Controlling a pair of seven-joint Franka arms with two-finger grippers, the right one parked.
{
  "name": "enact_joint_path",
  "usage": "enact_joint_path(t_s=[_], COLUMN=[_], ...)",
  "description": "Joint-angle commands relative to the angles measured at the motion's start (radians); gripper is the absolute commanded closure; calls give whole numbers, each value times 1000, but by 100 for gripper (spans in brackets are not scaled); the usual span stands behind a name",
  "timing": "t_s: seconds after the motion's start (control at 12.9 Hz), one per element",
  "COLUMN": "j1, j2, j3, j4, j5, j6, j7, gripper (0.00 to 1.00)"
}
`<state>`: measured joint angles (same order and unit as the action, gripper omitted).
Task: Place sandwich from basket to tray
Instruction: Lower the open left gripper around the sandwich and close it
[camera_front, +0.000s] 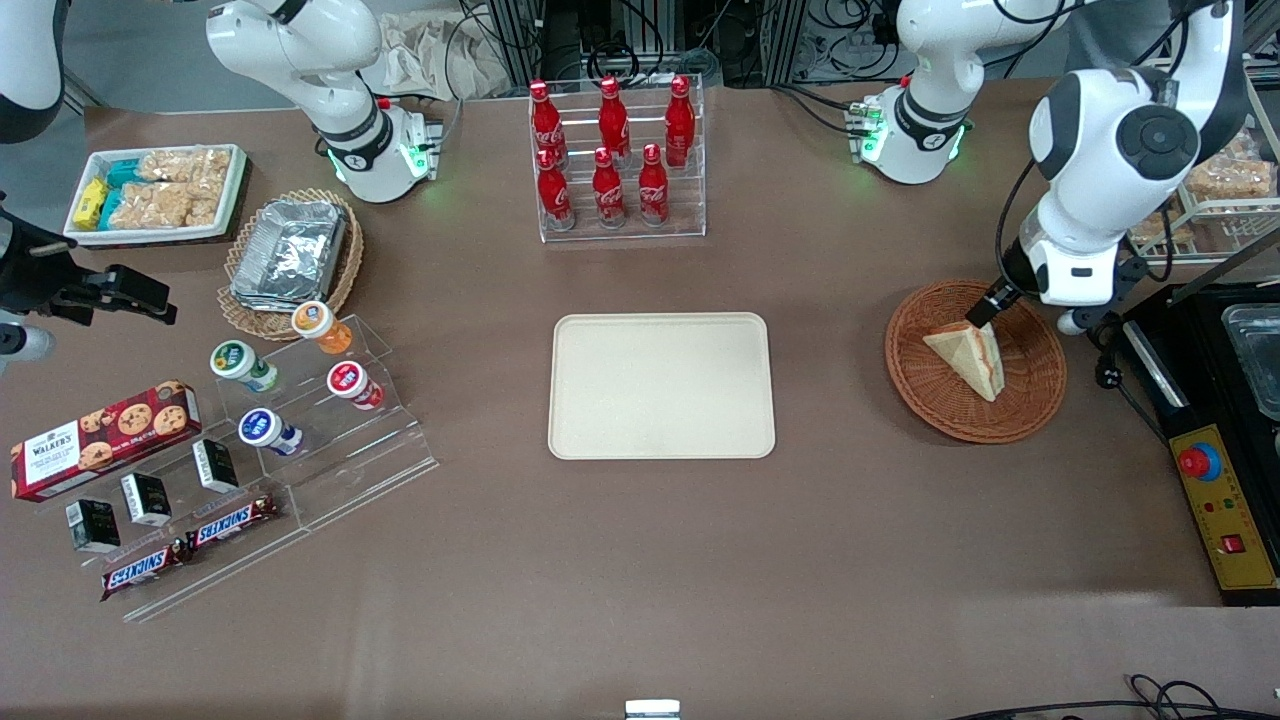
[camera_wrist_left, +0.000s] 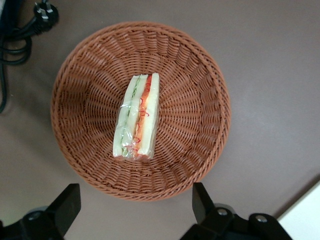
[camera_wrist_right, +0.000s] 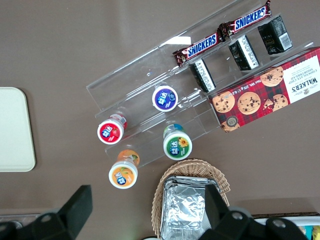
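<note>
SNICKERS on bars; WALKER'S on cookie box

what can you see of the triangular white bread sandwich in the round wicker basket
The triangular white bread sandwich is a wedge of pale bread with red, pale yellow and a little green filling along its cut edge, in what looks like clear wrap. It rests alone near the middle of the round reddish-brown woven wicker basket, touching only the weave. The open gripper hangs above the basket, its fingers clear of the sandwich. The cream rectangular tray lies bare in the middle of the table.
</note>
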<state>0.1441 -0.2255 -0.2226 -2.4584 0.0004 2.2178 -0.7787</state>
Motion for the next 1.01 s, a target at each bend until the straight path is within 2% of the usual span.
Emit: enact_joint_path(t_s=[0.0,0.15,0.39,0.93], j1=[17,20,41,69], j2=[15,49,81,127], j3=[3,3,3,5], j4=[-65,-85,-88,-152], j5=[12,13,79,105], j6=[104,160,178,296], j7=[-17,-13,-14,-11], gripper=[1,1,1,1])
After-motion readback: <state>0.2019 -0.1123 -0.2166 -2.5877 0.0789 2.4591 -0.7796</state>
